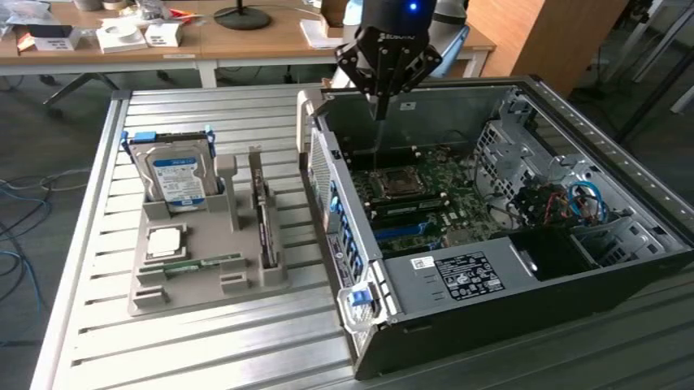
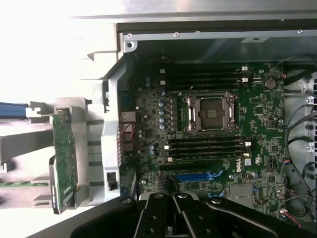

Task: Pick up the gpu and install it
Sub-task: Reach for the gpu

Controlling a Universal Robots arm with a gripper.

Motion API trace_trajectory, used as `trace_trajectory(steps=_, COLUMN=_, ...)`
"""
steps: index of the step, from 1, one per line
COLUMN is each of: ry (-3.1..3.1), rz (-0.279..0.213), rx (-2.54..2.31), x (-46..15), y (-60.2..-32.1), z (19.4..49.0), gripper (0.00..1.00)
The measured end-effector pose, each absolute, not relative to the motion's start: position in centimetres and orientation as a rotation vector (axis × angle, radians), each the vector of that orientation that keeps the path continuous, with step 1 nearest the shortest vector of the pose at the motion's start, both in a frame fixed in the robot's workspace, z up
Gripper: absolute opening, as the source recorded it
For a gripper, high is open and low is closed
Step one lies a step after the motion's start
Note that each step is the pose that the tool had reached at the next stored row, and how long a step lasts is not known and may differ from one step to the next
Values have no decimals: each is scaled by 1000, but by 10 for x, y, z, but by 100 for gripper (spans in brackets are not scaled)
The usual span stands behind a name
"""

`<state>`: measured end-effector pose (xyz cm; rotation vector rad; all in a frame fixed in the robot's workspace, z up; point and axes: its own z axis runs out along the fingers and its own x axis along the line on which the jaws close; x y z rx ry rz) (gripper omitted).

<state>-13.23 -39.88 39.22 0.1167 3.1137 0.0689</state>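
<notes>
The claw (image 1: 379,110) hangs with its fingers pressed together and nothing between them, above the far end of the open case (image 1: 521,268). Its tip points down toward the motherboard (image 1: 434,195), clear of it and just beyond the socket (image 1: 396,183). In the wrist view the claw (image 2: 173,208) sits over the board's blue slot (image 2: 195,176), with the socket (image 2: 210,113) and the black memory slots (image 2: 208,148) past it. The gpu (image 1: 263,218) is not in the case. It stands on edge in a slot of the grey holder (image 1: 206,280) on the table (image 1: 162,349), on the exterior view's left of the case and well apart from the claw. The wrist view shows the gpu (image 2: 63,153) as a green board with what seems to be its pale bracket at one end. In the same holder the hard drive (image 1: 177,175) stands upright near the far end, and a memory stick (image 1: 201,264) stands on its long edge beside the gpu.
</notes>
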Motion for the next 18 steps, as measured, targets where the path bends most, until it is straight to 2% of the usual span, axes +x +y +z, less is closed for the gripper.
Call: trace_trajectory(steps=18, ry=3114, rz=68, rx=117, x=-168, y=-399, z=390, gripper=11)
